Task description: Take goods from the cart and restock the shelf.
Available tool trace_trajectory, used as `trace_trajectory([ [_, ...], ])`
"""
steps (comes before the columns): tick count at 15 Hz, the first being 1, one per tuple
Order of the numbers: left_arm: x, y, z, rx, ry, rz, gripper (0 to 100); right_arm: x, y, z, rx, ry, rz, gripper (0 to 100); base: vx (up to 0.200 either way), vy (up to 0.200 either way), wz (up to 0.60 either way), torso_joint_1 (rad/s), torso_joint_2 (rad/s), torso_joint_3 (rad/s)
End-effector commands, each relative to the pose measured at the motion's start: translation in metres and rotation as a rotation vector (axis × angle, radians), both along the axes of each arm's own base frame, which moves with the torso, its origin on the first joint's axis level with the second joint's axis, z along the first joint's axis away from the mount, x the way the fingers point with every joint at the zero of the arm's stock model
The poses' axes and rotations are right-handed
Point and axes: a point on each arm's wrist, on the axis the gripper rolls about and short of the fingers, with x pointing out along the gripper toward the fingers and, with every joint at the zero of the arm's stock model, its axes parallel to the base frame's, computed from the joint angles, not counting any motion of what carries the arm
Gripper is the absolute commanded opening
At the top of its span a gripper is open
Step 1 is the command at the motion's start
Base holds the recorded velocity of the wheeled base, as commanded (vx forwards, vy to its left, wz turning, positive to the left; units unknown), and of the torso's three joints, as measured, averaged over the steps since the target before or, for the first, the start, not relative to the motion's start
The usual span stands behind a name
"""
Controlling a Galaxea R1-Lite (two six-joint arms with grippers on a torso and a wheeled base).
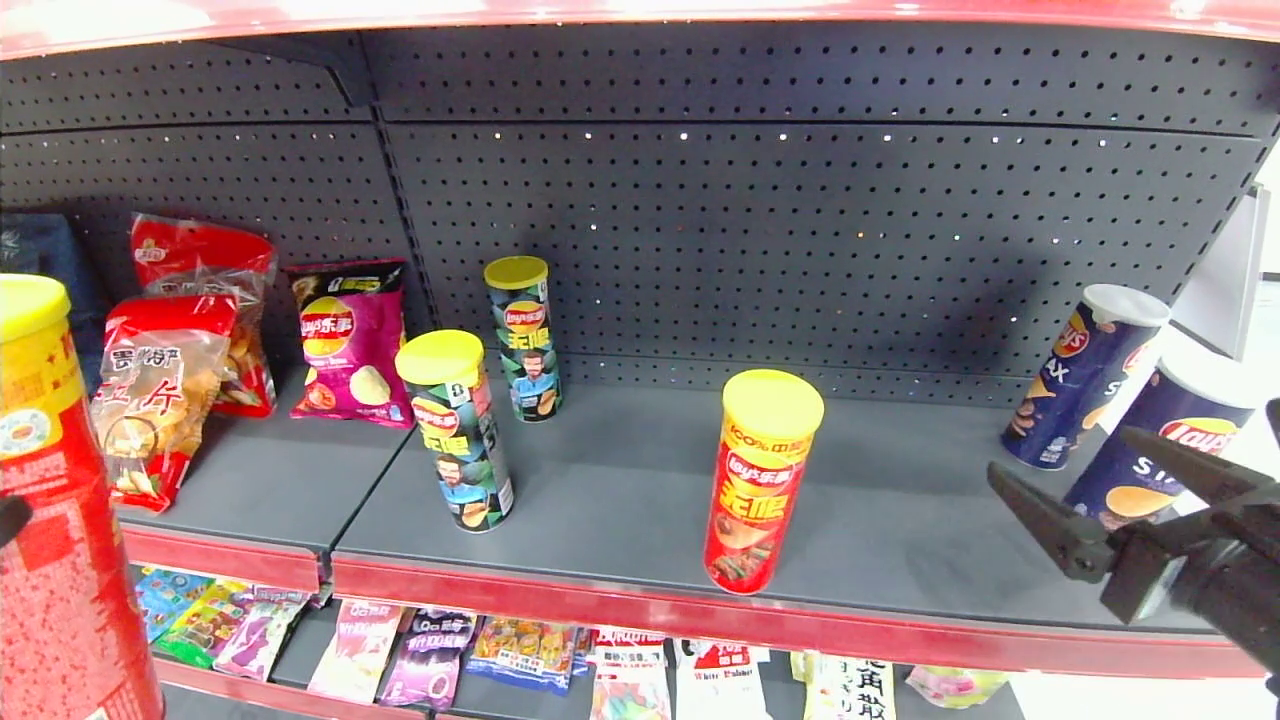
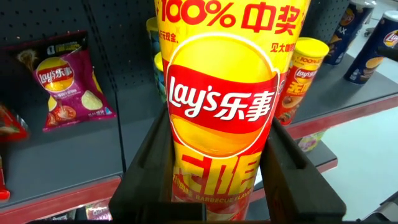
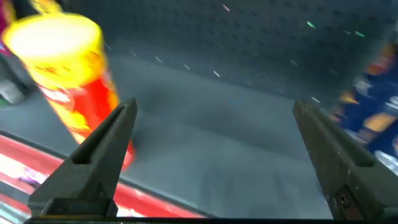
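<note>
A tall red and yellow chips can (image 1: 45, 500) stands upright at the far left, in front of the shelf, with my left gripper (image 2: 217, 121) shut on it; in the left wrist view the can (image 2: 224, 93) rises between the two black fingers. A matching red can (image 1: 762, 480) stands near the front edge of the grey shelf (image 1: 620, 500). My right gripper (image 1: 1062, 455) hangs open at the shelf's right end, in front of two blue cans, with nothing between its fingers. In the right wrist view that gripper (image 3: 214, 109) faces the bare shelf, the red can (image 3: 68, 87) to one side.
Two dark green cans (image 1: 458, 430) (image 1: 524, 335) stand left of centre. Two blue cans (image 1: 1085, 375) (image 1: 1165, 445) lean at the right end. Snack bags (image 1: 350, 340) (image 1: 160, 390) fill the left section. The lower shelf holds several packets (image 1: 520, 650). A perforated back panel (image 1: 800, 220) closes the rear.
</note>
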Motion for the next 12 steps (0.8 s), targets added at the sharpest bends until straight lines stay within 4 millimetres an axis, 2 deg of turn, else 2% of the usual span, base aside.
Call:
trace_trajectory([
  [1, -0.002, 0.000, 0.000, 0.000, -0.008, 0.000, 0, -0.019, -0.024, 0.020, 0.040, -0.069, -0.076, 100, 0.000, 0.000, 0.00, 0.000, 0.00, 0.000],
  [3, -0.002, -0.001, 0.000, -0.001, -0.008, -0.020, 0, -0.038, -0.049, 0.014, 0.009, -0.032, -0.229, 100, 0.000, 0.000, 0.00, 0.000, 0.00, 0.000],
  [4, -0.002, -0.001, 0.000, 0.000, -0.008, -0.022, 0, -0.042, -0.053, 0.013, 0.005, -0.028, -0.258, 100, 0.000, 0.000, 0.00, 0.000, 0.00, 0.000],
  [5, -0.002, -0.001, 0.000, -0.001, -0.007, -0.028, 0, -0.058, -0.065, 0.009, -0.006, -0.015, -0.342, 100, 0.000, 0.000, 0.00, 0.000, 0.00, 0.000],
  [7, -0.002, -0.001, 0.000, -0.002, -0.004, -0.026, 0, -0.083, -0.074, 0.001, -0.007, -0.014, -0.430, 100, 0.000, 0.000, 0.00, 0.000, 0.00, 0.000],
  [10, 0.003, 0.000, 0.000, -0.003, 0.013, -0.023, 0, -0.126, -0.081, -0.025, -0.015, 0.010, -0.565, 100, 0.000, 0.000, 0.00, 0.000, 0.00, 0.000],
  [12, 0.005, 0.000, -0.003, -0.006, 0.027, -0.023, 0, -0.139, -0.080, -0.035, -0.010, 0.000, -0.617, 100, 0.000, 0.000, 0.00, 0.000, 0.00, 0.000],
])
